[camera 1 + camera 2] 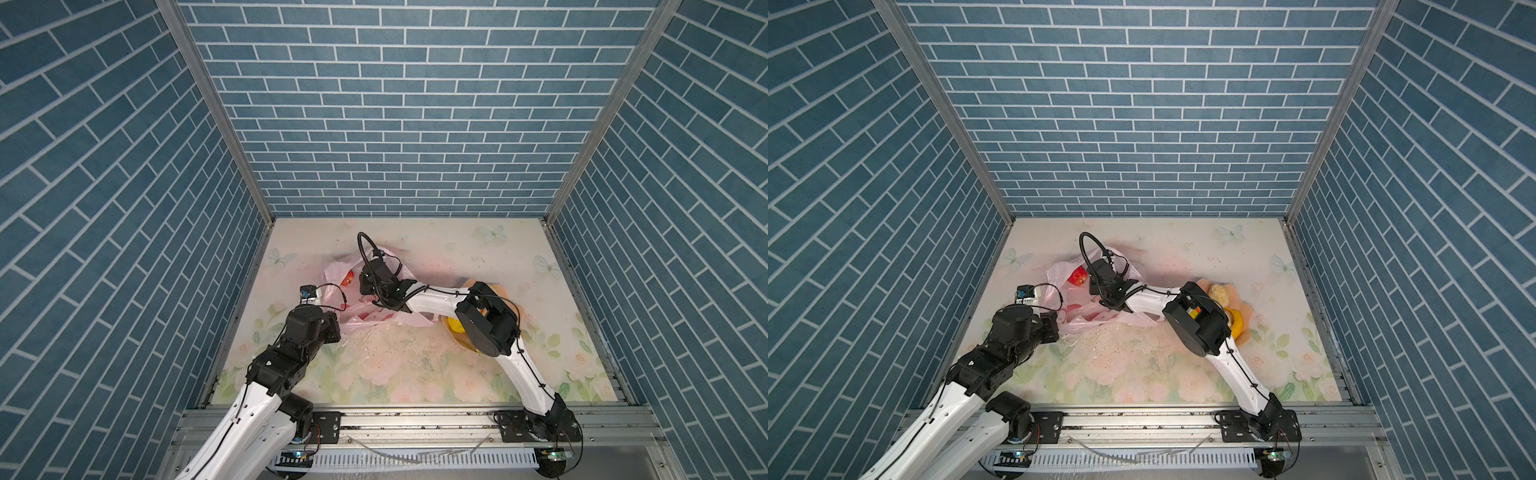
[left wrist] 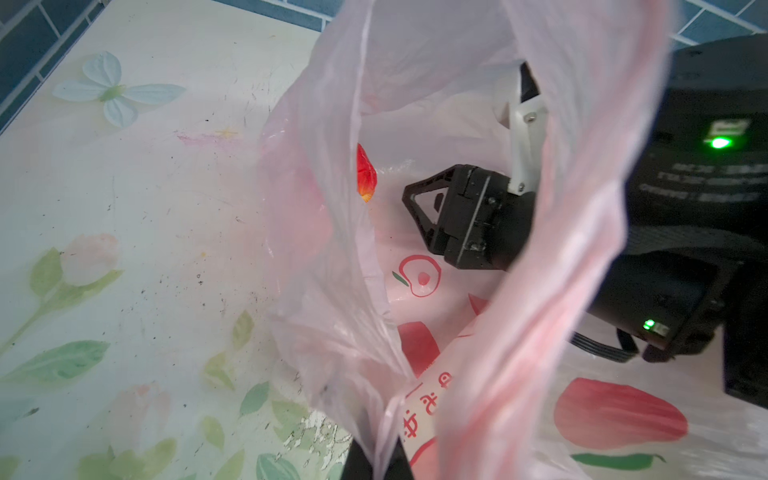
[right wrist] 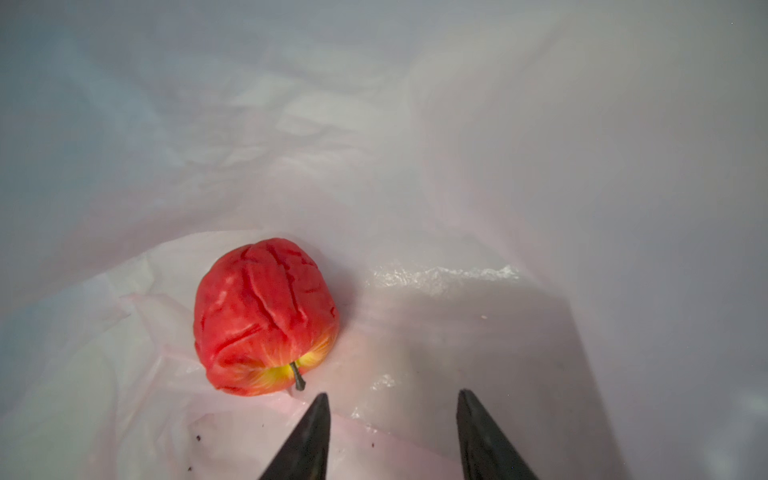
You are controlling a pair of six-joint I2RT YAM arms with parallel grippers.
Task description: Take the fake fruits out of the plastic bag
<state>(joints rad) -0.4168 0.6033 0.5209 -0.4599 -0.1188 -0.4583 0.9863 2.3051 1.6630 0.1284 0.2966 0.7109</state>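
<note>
Red apple (image 3: 266, 318) in plastic bag (image 2: 324, 257): my empty, half-open right end effector (image 3: 392, 395) must centre on it; left end effector (image 2: 378, 457) pinches bag.

The left arm (image 1: 253, 411) rises from the near left, its wrist bent forward and low. Its left hand (image 2: 376, 461) is pinched tight on a fold of the plastic bag (image 2: 332, 291). The right arm (image 1: 436, 297) climbs from the near right to a raised elbow, then runs leftward across the middle with the wrist tipped down, and the right hand (image 3: 392, 415), inside the bag's mouth, has its two dark fingers (image 3: 316, 436) parted with nothing between them.
</note>
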